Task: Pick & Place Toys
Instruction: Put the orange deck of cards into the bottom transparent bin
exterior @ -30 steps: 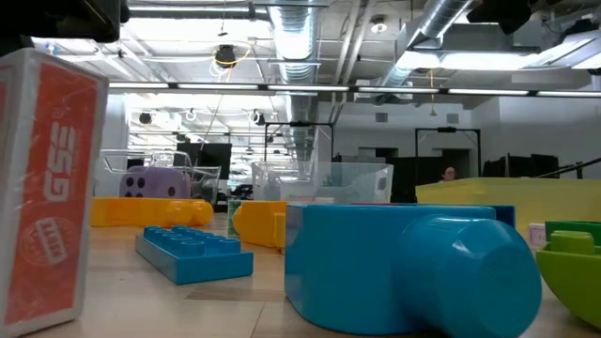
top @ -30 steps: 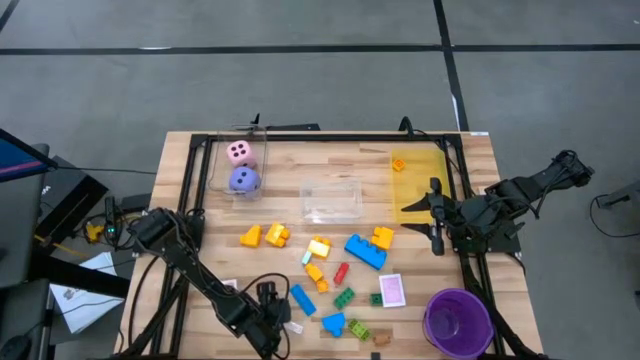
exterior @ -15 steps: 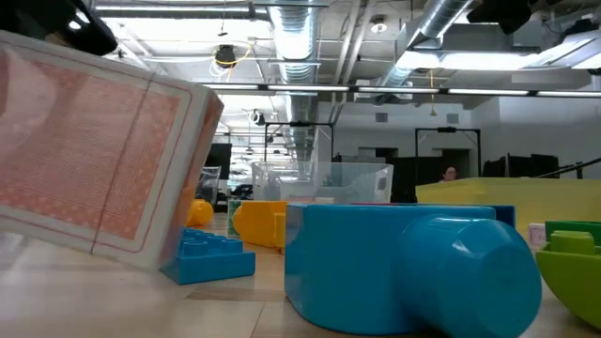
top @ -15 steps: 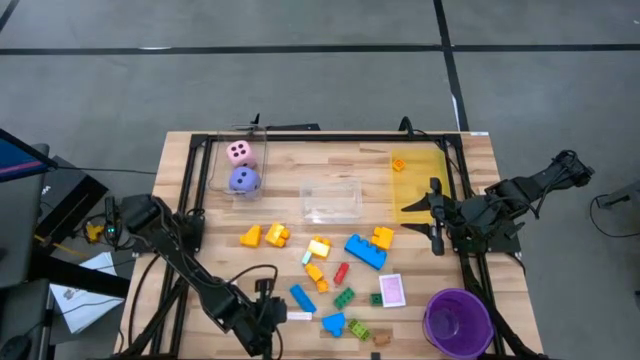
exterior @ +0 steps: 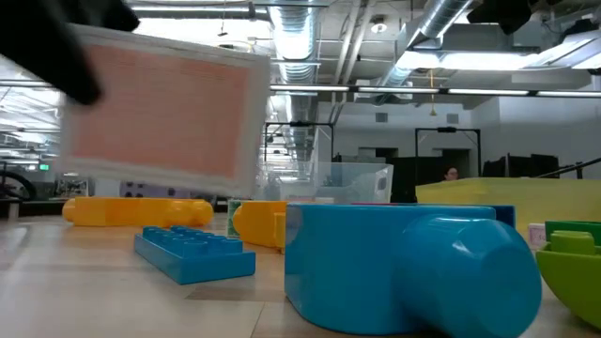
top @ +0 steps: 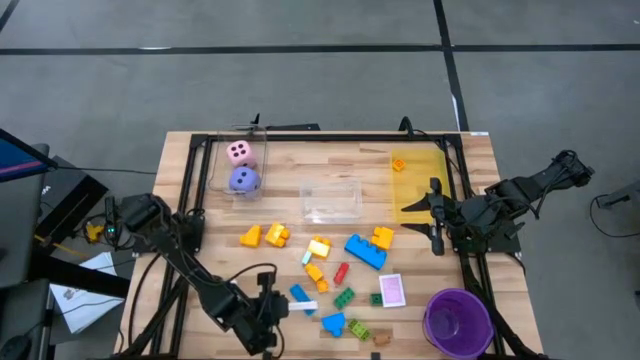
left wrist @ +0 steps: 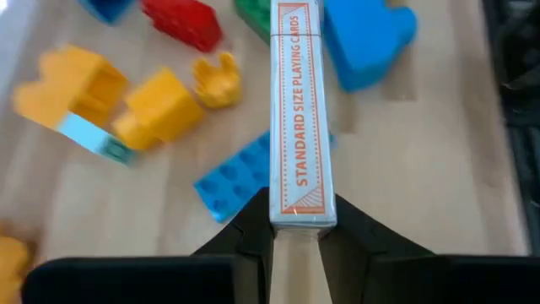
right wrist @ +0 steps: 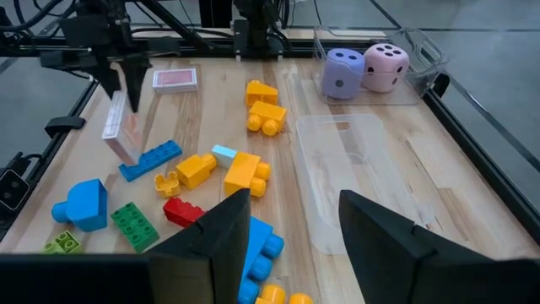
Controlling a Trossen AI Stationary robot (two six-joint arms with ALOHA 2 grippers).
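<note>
Left end effector (left wrist: 295, 232) clamps the card box (left wrist: 301, 118), lifted above the table (top: 200, 210).
Two dice (top: 241, 166) sit binned; scattered bricks (top: 365, 250) remain. The right end effector (right wrist: 287, 224) waits half-open, empty.

Card box (exterior: 160, 113) motion-blurred in low view; blue piece (exterior: 413, 268) blocks table behind; green piece (exterior: 573, 272) cut off.

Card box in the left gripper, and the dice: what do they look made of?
Card box: probably printed cardboard, matte, with sharp folded edges and lettering on its side; the left gripper is shut on it. Purple die and pink die: rounded corners and a dull finish suggest foam or soft plastic, though I cannot tell which.
</note>
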